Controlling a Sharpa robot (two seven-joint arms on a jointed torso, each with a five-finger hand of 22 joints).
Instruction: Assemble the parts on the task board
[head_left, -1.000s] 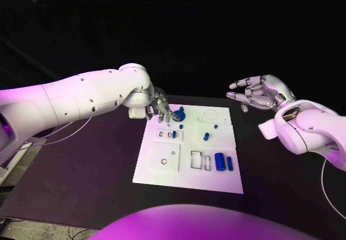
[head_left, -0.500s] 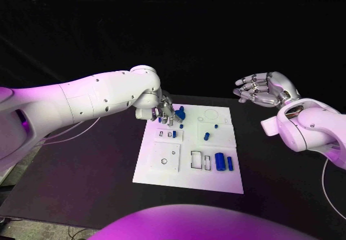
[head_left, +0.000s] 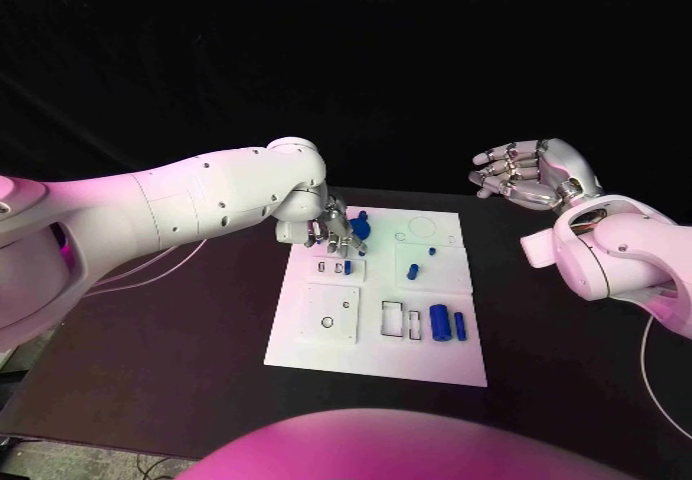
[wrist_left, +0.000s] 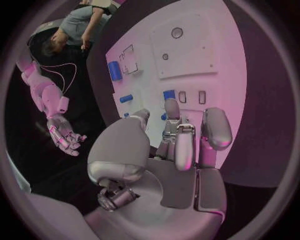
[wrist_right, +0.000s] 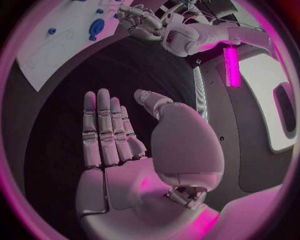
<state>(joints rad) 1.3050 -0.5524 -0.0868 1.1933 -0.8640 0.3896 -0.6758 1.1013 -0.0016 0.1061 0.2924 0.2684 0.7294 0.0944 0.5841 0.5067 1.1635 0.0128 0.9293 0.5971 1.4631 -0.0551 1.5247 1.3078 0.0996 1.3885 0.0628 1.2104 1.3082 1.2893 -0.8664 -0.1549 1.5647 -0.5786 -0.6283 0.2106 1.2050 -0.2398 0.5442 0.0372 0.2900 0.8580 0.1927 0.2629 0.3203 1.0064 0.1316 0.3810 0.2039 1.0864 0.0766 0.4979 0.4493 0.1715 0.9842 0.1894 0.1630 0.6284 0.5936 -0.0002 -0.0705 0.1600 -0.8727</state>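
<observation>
A: So, what are we logging at centre frame?

B: We are listing the task board (head_left: 378, 335), with blue parts (head_left: 440, 323) lying lower right on it. The left hand (head_left: 333, 229) is hovering over its upper left corner, fingers apart, gripping nothing.

A: And upper right?

B: We are seeing the right hand (head_left: 529, 176) spreading open, empty.

black table (head_left: 173, 340), white task board (head_left: 325, 345) lying flat at its centre, long side running 12 to 6 o'clock

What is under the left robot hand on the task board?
The left robot hand hovers over the task board's far-left corner, beside a blue part. Whatever lies directly beneath its fingers is covered.
</observation>
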